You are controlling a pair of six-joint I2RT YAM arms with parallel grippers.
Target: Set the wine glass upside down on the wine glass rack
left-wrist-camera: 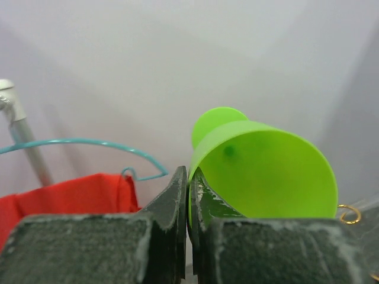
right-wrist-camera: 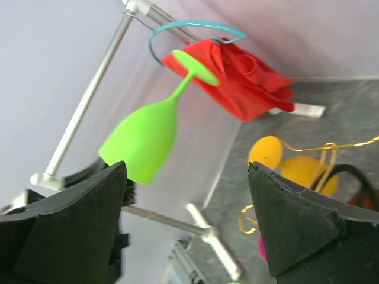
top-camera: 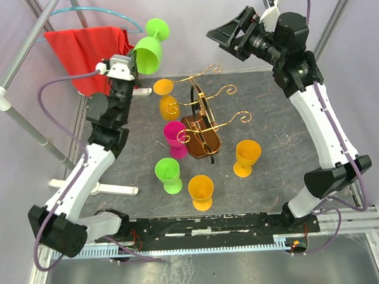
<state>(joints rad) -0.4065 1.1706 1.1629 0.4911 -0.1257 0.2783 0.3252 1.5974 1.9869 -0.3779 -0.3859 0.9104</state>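
My left gripper [top-camera: 134, 59] is shut on the rim of a green wine glass [top-camera: 150, 47], held high at the back left with its foot pointing up and away. In the left wrist view the jaws pinch the glass's rim [left-wrist-camera: 190, 195]. The wine glass rack [top-camera: 204, 116] stands mid-table, gold wire arms on a dark brown base, with an orange glass [top-camera: 166, 97] hanging on it. My right gripper [top-camera: 227, 37] is open and empty, raised at the back right, facing the green glass [right-wrist-camera: 148, 133].
On the mat stand a pink glass [top-camera: 175, 139], a green glass [top-camera: 169, 175], and two orange glasses [top-camera: 201, 191] [top-camera: 246, 158]. A red cloth [top-camera: 86, 49] hangs on a teal hanger from a metal stand at the back left.
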